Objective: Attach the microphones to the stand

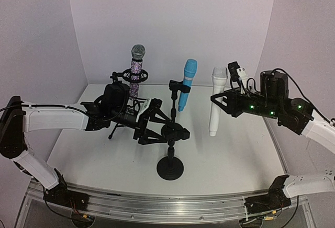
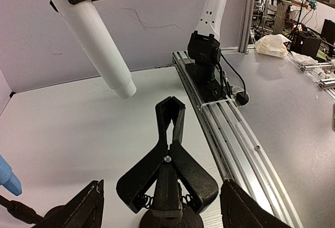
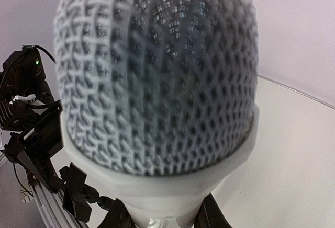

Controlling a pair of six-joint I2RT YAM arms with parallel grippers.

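Item 1. White microphone (image 1: 214,107): right of centre in the top view, upright, head up, its lower end clear of the table (image 1: 104,155). The right end effector (image 1: 220,100) has it clamped just below the head. In the right wrist view the mesh head (image 3: 157,76) fills the frame.

Item 2. Blue microphone (image 1: 187,84): centre of the top view, slightly tilted, seated in a black clip.

Item 3. Purple glitter microphone (image 1: 137,71): upper left of centre, upright in a ring-shaped holder, silver head on top.

Item 4. Stand (image 1: 170,168): black, with a round base at lower centre and a pole rising from it. It carries a spring clip (image 2: 170,155) (jaws closed, nothing in it).

Item 5. Left end effector (image 1: 157,126): left of centre, level with the spring clip. It is spread wide, one finger (image 2: 78,212) on either side of the clip's handles, with a gap visible on both sides. It holds nothing.

Item 6. Right arm's base (image 2: 204,55): upper right of the left wrist view, on the rail.
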